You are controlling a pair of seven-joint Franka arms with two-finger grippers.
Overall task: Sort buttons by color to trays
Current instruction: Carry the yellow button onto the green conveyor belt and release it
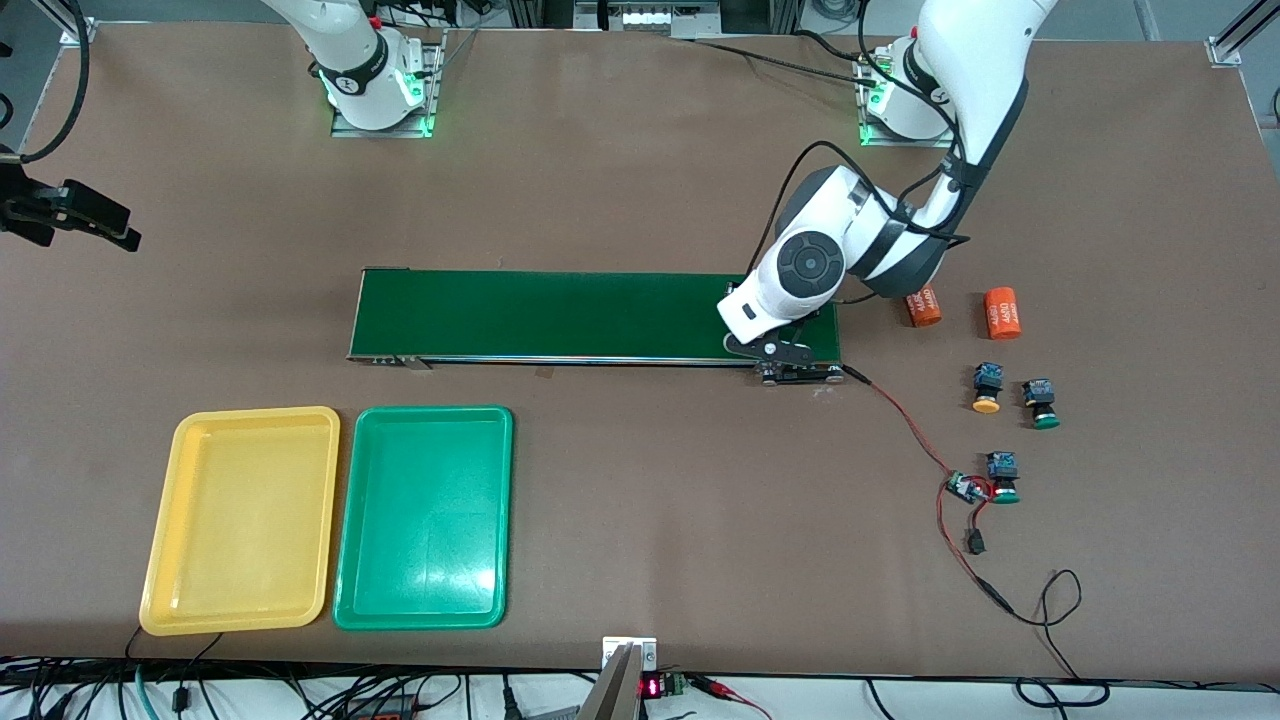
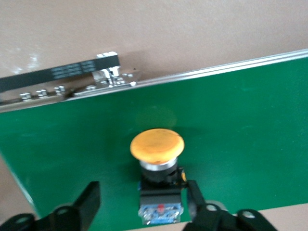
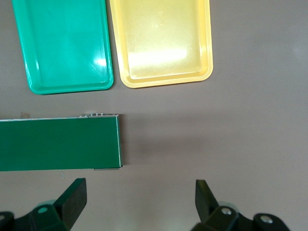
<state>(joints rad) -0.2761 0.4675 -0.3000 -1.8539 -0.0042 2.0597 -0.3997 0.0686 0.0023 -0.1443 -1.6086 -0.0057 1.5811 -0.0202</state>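
Hovering over the belt [image 2: 240, 120], my left pincer [image 2: 142, 204] stands spread around the orange button [image 2: 157, 147]; my right pincer [image 3: 139, 199] waits, spread wide.

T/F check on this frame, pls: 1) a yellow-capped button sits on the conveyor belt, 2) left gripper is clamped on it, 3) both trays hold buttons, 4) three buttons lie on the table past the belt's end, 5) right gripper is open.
1) True: the yellow-capped button sits on the conveyor belt.
2) False: the left gripper is open, its fingers apart from the button.
3) False: the yellow tray and green tray hold nothing.
4) True: one more yellow button and two green buttons lie there.
5) True: the right gripper is open over bare table.
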